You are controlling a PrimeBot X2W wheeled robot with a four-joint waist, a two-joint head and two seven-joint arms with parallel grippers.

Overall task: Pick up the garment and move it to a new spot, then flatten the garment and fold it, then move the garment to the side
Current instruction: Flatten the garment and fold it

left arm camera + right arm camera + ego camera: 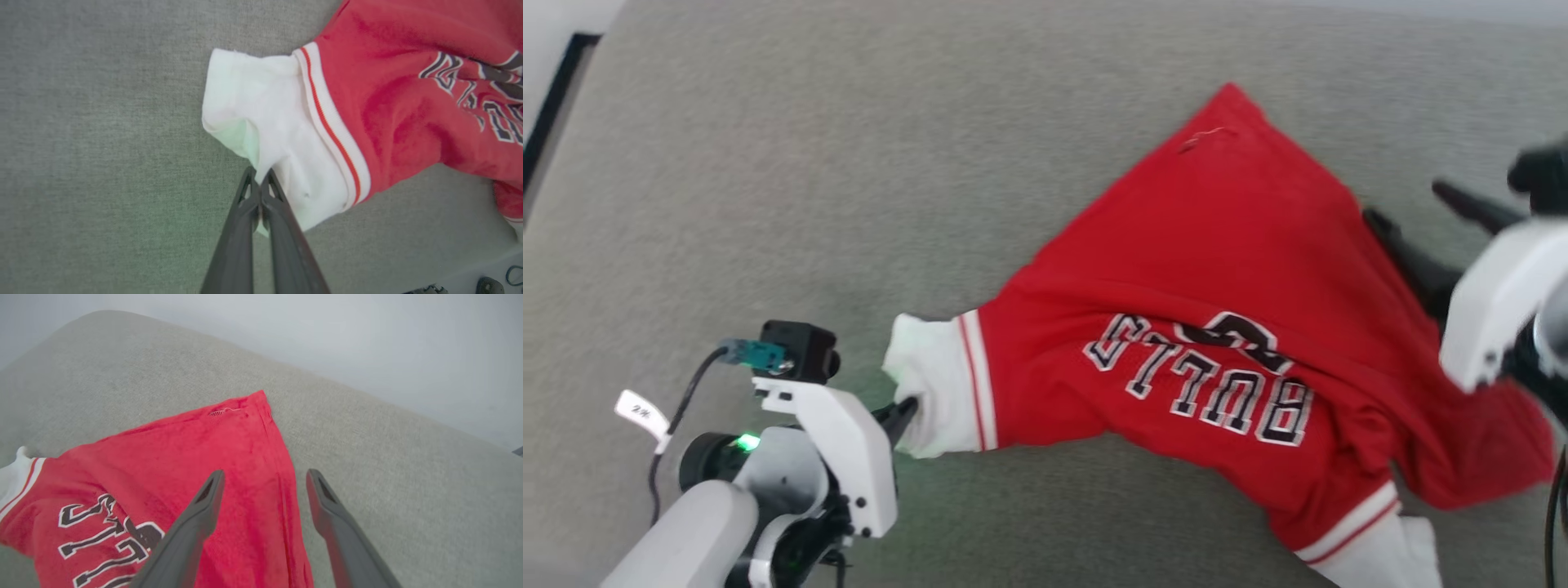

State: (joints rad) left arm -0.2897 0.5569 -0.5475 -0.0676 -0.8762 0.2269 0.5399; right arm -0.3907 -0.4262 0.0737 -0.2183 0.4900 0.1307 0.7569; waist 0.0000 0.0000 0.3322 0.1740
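**Q:** Head view, panel one: where does the garment [1217, 310] lie, and which hand is on it?

**A:** It lies spread but rumpled on the grey cloth-covered table [849, 163], lettering upside down to the camera. Its long axis runs from the white sleeve [935, 392] at the robot's left to the bunched red cloth at its right. The left hand [903, 416] is clenched on the near edge of that sleeve; the left wrist view shows its fingers [245, 212] pressed together with white cloth pinched between them.

**Q:** And the right hand?

**A:** Released. In the right wrist view, the right hand [265, 477] hangs with its jaws wide apart over the red side edge, holding nothing.

**Q:** What does the next move turn on?

**A:** Probably flattening: the loose red edge lies directly below and ahead of the right hand, the nearer arm for that end, opposite the held sleeve.
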